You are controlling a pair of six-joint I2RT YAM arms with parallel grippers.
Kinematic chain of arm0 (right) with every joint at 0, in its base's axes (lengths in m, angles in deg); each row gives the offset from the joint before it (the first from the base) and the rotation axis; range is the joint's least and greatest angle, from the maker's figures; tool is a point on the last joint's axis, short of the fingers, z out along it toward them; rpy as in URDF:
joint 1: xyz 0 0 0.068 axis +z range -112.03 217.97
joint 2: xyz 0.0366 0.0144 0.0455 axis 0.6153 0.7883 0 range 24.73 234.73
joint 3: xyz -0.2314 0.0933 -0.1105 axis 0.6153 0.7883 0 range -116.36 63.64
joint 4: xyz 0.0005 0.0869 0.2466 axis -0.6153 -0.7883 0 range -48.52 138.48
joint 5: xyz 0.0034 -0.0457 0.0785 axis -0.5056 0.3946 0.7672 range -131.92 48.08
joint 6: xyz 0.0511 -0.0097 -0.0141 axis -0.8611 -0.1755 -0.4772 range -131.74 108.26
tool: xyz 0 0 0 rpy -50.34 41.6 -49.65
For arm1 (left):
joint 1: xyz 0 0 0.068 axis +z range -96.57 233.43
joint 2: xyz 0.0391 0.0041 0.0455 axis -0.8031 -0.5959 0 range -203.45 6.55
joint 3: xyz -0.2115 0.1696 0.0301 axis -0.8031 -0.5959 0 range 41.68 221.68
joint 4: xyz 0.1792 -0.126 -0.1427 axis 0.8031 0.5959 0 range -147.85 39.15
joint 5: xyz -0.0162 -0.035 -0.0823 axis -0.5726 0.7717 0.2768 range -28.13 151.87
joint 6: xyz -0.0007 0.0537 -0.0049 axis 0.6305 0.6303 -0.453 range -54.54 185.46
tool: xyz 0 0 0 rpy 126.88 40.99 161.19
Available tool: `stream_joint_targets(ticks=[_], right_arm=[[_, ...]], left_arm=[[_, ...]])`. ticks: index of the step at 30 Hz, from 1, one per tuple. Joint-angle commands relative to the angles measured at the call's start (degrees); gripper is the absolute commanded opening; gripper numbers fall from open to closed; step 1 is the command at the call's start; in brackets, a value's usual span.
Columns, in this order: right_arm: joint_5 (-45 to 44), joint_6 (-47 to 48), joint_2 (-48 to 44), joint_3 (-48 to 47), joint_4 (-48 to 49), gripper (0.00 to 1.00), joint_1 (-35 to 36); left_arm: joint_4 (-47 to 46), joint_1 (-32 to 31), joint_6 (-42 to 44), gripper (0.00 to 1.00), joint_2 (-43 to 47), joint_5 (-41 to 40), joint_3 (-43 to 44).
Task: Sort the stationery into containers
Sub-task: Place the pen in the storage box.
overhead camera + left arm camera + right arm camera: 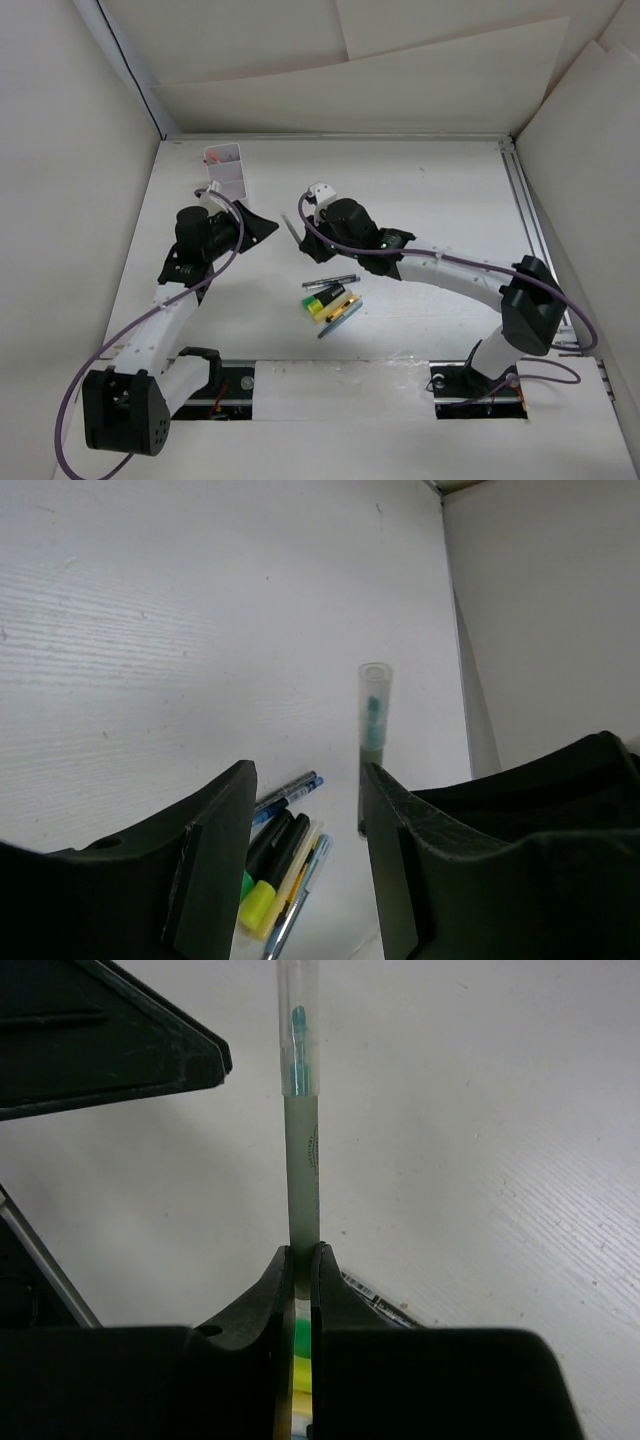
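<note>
Nearest the arm bases lies the pile of stationery [330, 300] on the white tabletop [440, 200]. It holds yellow-green highlighters with black parts and several thin blue and grey pens, touching and crossing one another. One pen in the pile carries a printed band, too small to read.

Just beyond the pile, on its far left, the right pincer [303, 1260] is pressed fully closed on a grey pen [302, 1160] with a clear cap and a teal tip. The pen sticks straight out past the fingertips. A line of small print runs along its barrel, but it is too fine to make out.

Left of the pile and a little farther off, the left pincer [307, 780] is spread wide with nothing between its fingers. Its gap faces the held pen. One of its black fingers sits near the pen's cap without touching it.

Well beyond the pile, at the far left of the tabletop, stands the white box [226, 168] with divided compartments. A reddish patch shows in its farthest compartment; I cannot tell what it is.

Right of the pile, bare tabletop runs to a metal rail [524, 215] along the edge. Pale paper walls [380, 90] close in the far, left and right sides.
</note>
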Motion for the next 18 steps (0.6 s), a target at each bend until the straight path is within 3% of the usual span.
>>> stream_joint_targets(ticks=[1, 8, 18], right_arm=[[2.65, -0.78, 0.8, -0.29, 4.38, 0.0, -0.03], [6.34, -0.78, 1.85, -0.81, 4.38, 0.0, -0.03], [11.8, -0.78, 1.86, -0.81, 6.04, 0.0, -0.03]], left_arm=[[-6.06, -0.05, 1.72, 0.43, 2.41, 2.74, -0.13], [-10.11, -0.05, 0.67, 0.43, -0.22, 5.98, -1.27], [-9.41, -0.05, 0.67, 0.43, -1.89, 3.62, -0.75]])
